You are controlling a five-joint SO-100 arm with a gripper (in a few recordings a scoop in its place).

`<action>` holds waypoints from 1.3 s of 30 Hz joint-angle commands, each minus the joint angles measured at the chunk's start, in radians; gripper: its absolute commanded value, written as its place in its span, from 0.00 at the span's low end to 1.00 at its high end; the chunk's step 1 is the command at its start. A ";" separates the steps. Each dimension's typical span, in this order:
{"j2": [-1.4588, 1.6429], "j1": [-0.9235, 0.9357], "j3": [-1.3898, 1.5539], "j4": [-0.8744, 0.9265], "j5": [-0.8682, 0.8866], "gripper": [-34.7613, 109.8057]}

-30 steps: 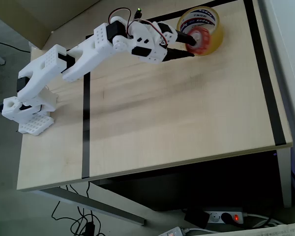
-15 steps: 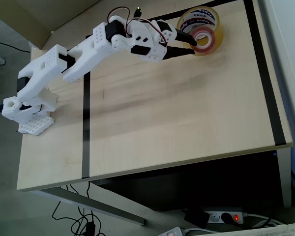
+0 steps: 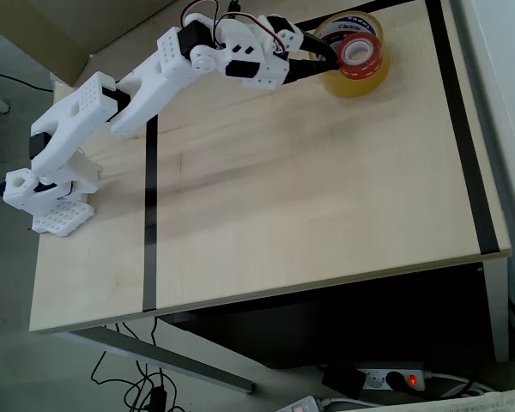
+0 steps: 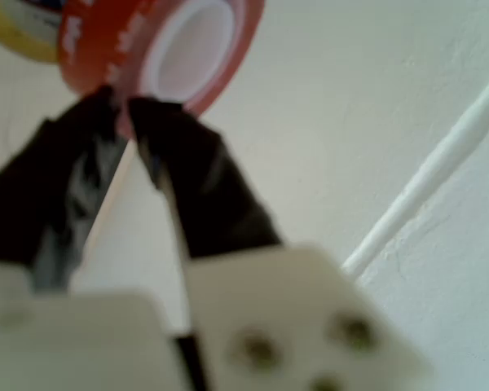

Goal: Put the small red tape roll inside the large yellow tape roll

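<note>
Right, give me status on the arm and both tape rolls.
Gripper shut on small red tape roll, pinching its wall. Red roll held over large yellowish translucent tape roll, not yet seated inside. Nothing in the way.

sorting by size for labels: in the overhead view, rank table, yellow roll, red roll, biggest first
1. table
2. yellow roll
3. red roll, pinched in the gripper and raised nearer the camera, yet plainly smallest.
</note>
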 commanded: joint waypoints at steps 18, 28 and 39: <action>0.008 -0.147 -0.164 -0.043 0.002 0.24; 0.055 -0.094 -0.213 -0.043 0.002 0.24; 0.067 -0.063 -0.244 -0.094 0.029 0.24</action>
